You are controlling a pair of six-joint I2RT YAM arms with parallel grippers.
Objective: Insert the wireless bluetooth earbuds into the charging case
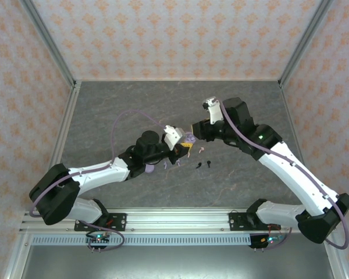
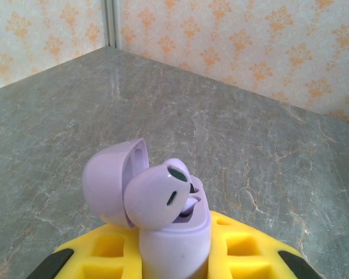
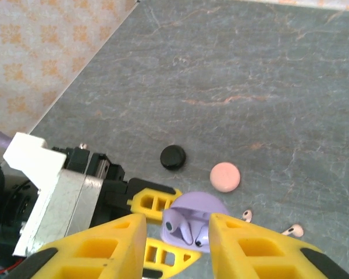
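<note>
My left gripper (image 2: 174,247) is shut on the lavender charging case (image 2: 177,244), held upright with its lid (image 2: 107,180) open. One lavender earbud (image 2: 157,197) stands tilted and high in its socket; a second (image 2: 190,204) sits lower beside it. From above, my right gripper (image 3: 177,221) is open, its yellow fingers (image 3: 104,247) still short of the case (image 3: 199,208). Both lavender earbuds (image 3: 174,224) show inside. In the top view the two grippers are close together near the case (image 1: 189,139) mid-table. Two black earbuds (image 1: 203,164) lie loose nearby.
On the table beyond the case lie a black disc-shaped case (image 3: 173,157) and a pink one (image 3: 225,177). Two pink earbuds (image 3: 246,216) (image 3: 292,231) lie to the right of the lavender case. Patterned walls (image 1: 163,35) enclose the table on three sides.
</note>
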